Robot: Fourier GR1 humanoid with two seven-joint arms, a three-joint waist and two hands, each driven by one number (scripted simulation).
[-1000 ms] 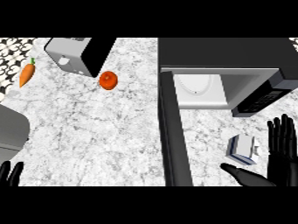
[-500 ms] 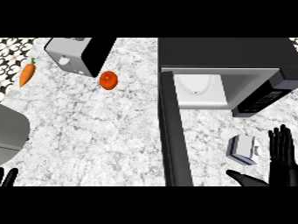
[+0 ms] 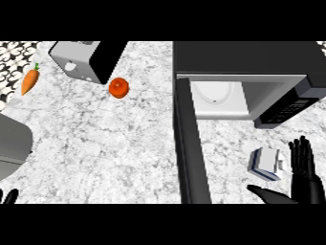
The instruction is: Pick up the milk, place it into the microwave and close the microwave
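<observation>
Milk [image 3: 267,163]: one carton, on the counter [image 3: 109,148] at the lower right. It is just right of the open microwave door [image 3: 191,143] and in front of the oven mouth, not inside.

Right hand [image 3: 308,181]: fingers [image 3: 303,155] straight and spread, pointing up the view, released. Thumb [image 3: 267,194] stretched out to the left. The carton stands in the angle between the two, just left of the fingers and just above the thumb. A thin strip of counter seems to show between carton and fingers, but contact cannot be ruled out. Nothing is grasped.

Left hand [image 3: 8,196]: only fingertips show, at the lower left edge. What shows is straight and pointing up, touching nothing.

Count, working outward:
- hands: 2
- milk: 1
- microwave [image 3: 264,62]: 1, black, upper right. Its door is swung wide toward the lower edge and its white cavity is open. A pale round plate [image 3: 218,94] lies inside.
- orange-red round fruit [image 3: 119,88]: 1, left of the microwave.
- toaster [image 3: 88,60]: 1, grey and black, upper left, near the fruit.
- carrot [image 3: 29,81]: 1, left of the toaster and apart from it.
- grey block [image 3: 2,143]: 1, at the left edge, kind unclear.
</observation>
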